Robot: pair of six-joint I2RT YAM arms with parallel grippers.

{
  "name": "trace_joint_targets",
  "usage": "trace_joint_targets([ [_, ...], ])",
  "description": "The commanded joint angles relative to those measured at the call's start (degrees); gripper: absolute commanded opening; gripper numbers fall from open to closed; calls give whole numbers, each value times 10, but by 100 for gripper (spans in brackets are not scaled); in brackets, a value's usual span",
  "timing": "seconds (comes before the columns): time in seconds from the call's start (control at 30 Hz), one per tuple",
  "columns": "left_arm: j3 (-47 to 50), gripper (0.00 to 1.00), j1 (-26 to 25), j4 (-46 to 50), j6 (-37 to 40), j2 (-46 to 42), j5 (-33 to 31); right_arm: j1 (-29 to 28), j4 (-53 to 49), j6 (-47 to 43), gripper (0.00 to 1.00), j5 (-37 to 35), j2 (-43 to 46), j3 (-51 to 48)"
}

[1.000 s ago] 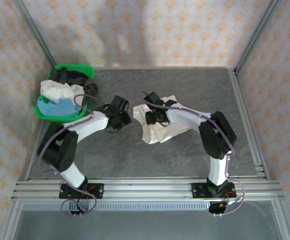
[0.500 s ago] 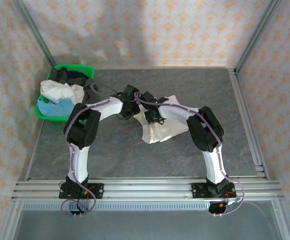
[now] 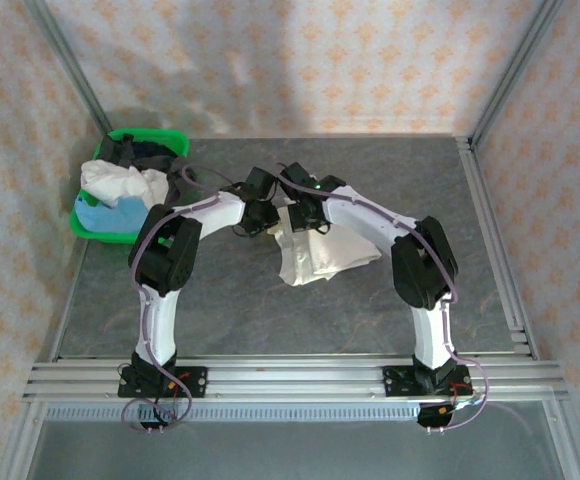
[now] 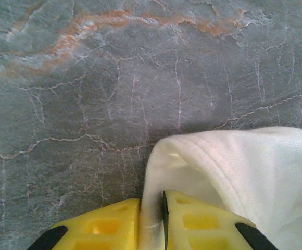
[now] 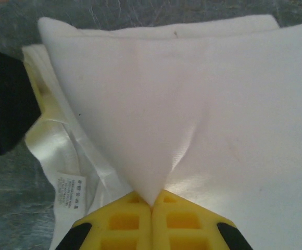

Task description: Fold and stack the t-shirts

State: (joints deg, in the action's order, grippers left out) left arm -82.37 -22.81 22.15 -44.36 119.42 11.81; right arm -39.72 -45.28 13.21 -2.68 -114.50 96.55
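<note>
Left fingers (image 4: 109, 225) part open around the t-shirt's edge, right fingers (image 5: 187, 221) clamped on white t-shirt (image 5: 218, 104); tag (image 5: 70, 190) print seems blurred, unreadable.

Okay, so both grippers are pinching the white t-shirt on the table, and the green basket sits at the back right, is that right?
Not quite. The green basket sits at the back left of the table, not the back right; the top external view shows it. Only the right gripper is pinching the white t-shirt; the left gripper is part open around its edge.
</note>
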Motion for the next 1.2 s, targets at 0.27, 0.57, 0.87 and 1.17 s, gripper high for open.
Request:
trace_joint_targets([
  [0.27,23,25,12,34,21,-29,-16,-4,-54,60,0,19,3,53],
  [0.57,179,40,19,-35,-11,-150,22,-4,-38,78,0,39,2,54],
  [0.87,319,27,-120,-162,-108,-189,20,-4,-19,107,0,76,1,47],
  [1.17,330,22,-131,-188,-119,-169,5,-21,-8,154,0,111,10,44],
])
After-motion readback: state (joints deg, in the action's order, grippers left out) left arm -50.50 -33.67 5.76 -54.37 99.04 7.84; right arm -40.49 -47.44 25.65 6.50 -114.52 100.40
